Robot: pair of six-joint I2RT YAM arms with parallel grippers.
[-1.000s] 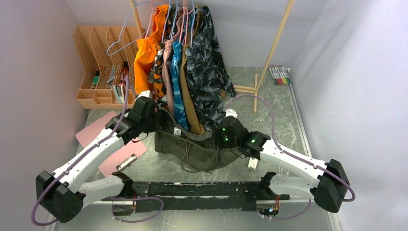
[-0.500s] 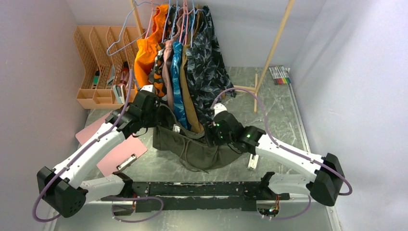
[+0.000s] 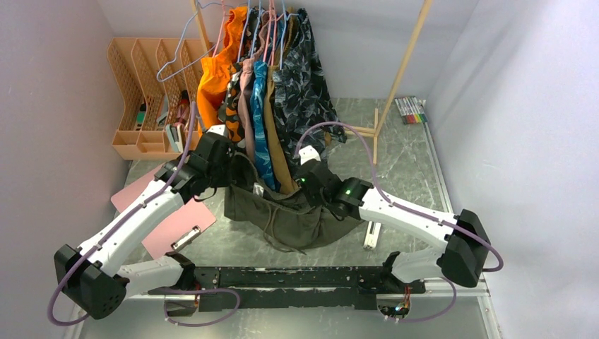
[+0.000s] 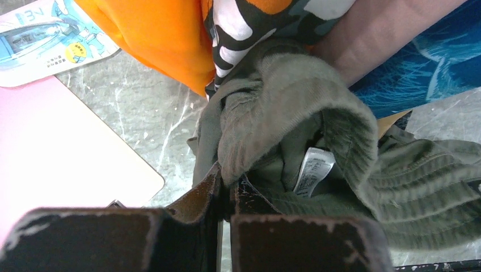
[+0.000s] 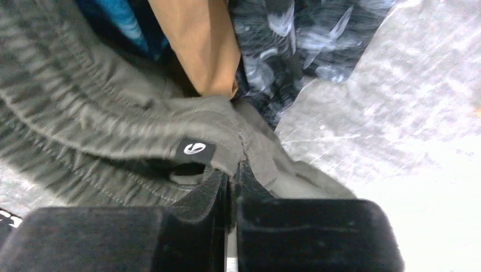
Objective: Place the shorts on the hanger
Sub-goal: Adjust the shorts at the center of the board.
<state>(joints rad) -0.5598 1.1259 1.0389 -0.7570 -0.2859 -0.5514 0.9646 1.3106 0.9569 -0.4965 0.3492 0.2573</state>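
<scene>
- From above, both arms reach in under the crowded wooden clothes rack (image 3: 410, 49). The plain olive-green fabric shorts (image 3: 282, 215) sag between them over the grey marbled table (image 3: 417, 169), below the hanging clothes.
- The left gripper (image 3: 224, 169) is at the shorts' left end and the right gripper (image 3: 309, 178) is at the right end. From up here the wrists hide the jaws themselves.
- The left wrist camera fills that in: the left gripper (image 4: 227, 190) has its jaws pressed together on a fold of the ribbed waistband. The shorts (image 4: 295, 107) are bunched right in front, with a white care label (image 4: 311, 170) showing inside.
- That same view catches the bright orange garment (image 4: 164, 39) and a blue patterned one (image 4: 431, 62) crowding against the shorts. A flat pink clipboard (image 4: 62, 153) lies on the table to the left.
- Over to the right wrist camera, a little blurred: the right gripper (image 5: 231, 175) has its jaws nearly together, pinching the waistband edge just beside a small black logo tab (image 5: 194, 149).
- Here a strip of tan cloth (image 5: 198, 45) and the dark grey camouflage garment (image 5: 295, 34) hang right over the shorts (image 5: 85, 124).
- Only the overhead shows the thin light-blue triangular hanger (image 3: 174, 44). It is hooked on the rack's left end beside the orange garment, well above the shorts.
</scene>
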